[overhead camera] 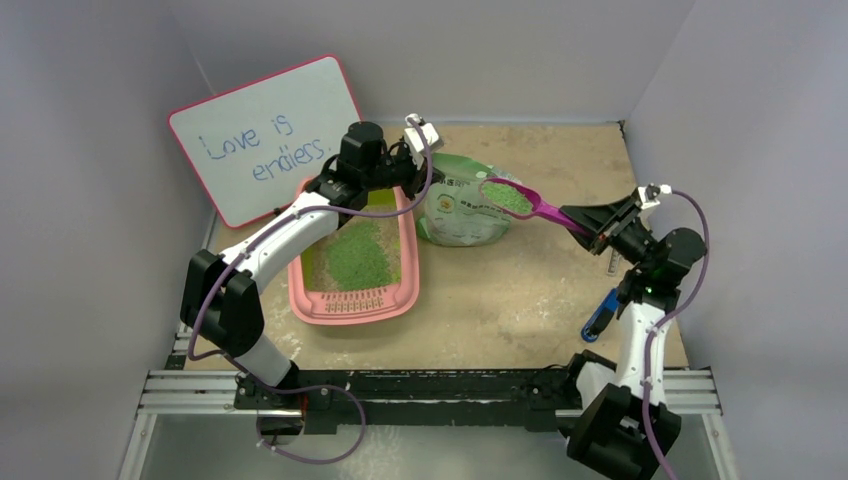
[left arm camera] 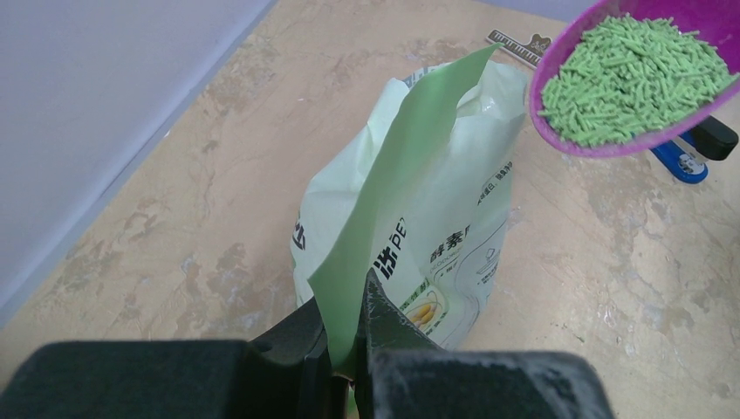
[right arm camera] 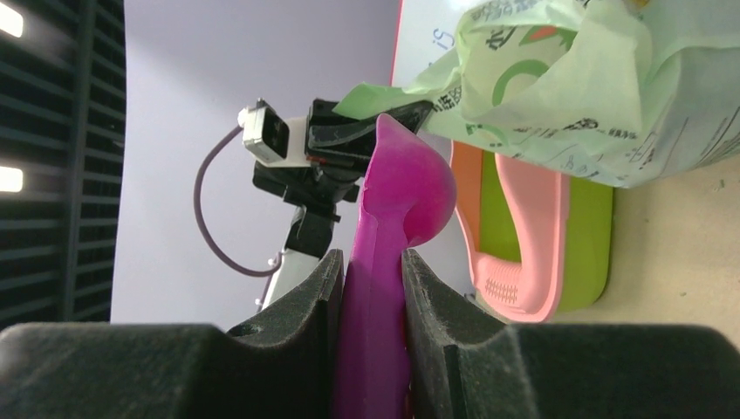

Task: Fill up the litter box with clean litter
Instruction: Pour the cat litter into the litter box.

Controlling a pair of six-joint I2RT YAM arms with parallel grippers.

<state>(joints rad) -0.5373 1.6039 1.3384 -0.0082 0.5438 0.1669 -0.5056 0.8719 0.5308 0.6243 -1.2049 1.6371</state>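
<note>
At the near edge a metal rail (overhead camera: 450, 385) carried the bases of both arms. Behind it lay the table (overhead camera: 520, 300), a beige, stained surface, closed in by plain pale walls (overhead camera: 90, 150) on the left, the right and the back. A small blue object (overhead camera: 597, 315) lay on the table near the right arm.

The litter box (overhead camera: 350, 310) stood on the left part of the table, with its slotted lip toward the rail. Inside it, the clean litter (overhead camera: 360, 255) made a green heap in the middle, and beige granules (overhead camera: 310, 262) lay beside it on the right.

Just to the right of the box stood a pale green printed bag (overhead camera: 455, 215) with its mouth open. The left gripper (left arm camera: 345, 323) was closed tightly on the thin upper edge of this bag and held the flap up. The right gripper (right arm camera: 373, 262) was clamped on the handle of a purple scoop (overhead camera: 520, 200). The scoop was raised above the table, its bowl over the right edge of the bag in the top view, and it was full of green litter pellets.

At the far left a whiteboard (overhead camera: 265, 140) with a pink frame and blue handwriting leaned on the wall.
</note>
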